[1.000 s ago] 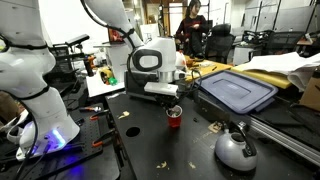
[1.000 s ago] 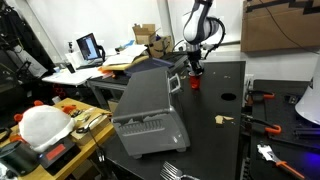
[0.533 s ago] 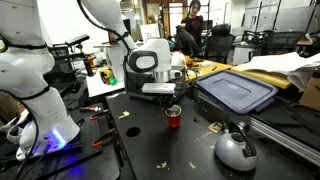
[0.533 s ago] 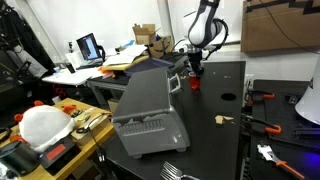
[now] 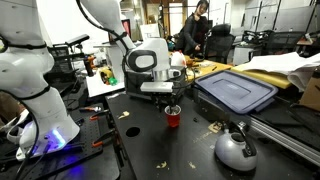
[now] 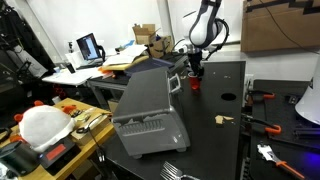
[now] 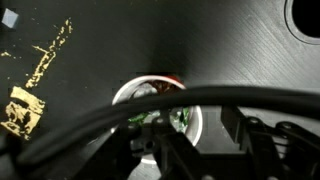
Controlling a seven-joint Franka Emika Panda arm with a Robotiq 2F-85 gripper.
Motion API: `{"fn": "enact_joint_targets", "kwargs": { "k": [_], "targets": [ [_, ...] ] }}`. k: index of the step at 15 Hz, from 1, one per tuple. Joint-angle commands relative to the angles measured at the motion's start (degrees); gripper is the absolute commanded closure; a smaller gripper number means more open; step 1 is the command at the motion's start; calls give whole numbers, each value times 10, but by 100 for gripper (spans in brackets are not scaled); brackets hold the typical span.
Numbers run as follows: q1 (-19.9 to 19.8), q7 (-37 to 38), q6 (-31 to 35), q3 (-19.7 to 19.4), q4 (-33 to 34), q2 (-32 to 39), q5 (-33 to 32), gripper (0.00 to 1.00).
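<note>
Wrist view: red cup [image 7: 158,100] beneath gripper [image 7: 165,148], jaws unreadable.
Likely light, thin-walled, tippy; pinch rim at 3 and 9 o'clock.

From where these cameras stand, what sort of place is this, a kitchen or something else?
Most likely a robotics lab or workshop. A white robot stands by the black table, a laptop sits on a cluttered desk, and the gripper hangs over a small red cup.

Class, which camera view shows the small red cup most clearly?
In an exterior view the red cup shows best: close, side and rim clear beneath the gripper. In an exterior view farther off the cup is tiny; the wrist view looks into it, partly hidden by cables.
</note>
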Motion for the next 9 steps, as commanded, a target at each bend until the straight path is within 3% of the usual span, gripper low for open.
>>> {"fn": "enact_joint_targets", "kwargs": {
  "k": [1,3,9],
  "targets": [
    [-2,10,-2,6,-12,-47,19,12],
    [-2,7,-12,6,-4,-66,32,1],
    [-10,-30,-70,-11,39,-114,82,0]
  ]
}}
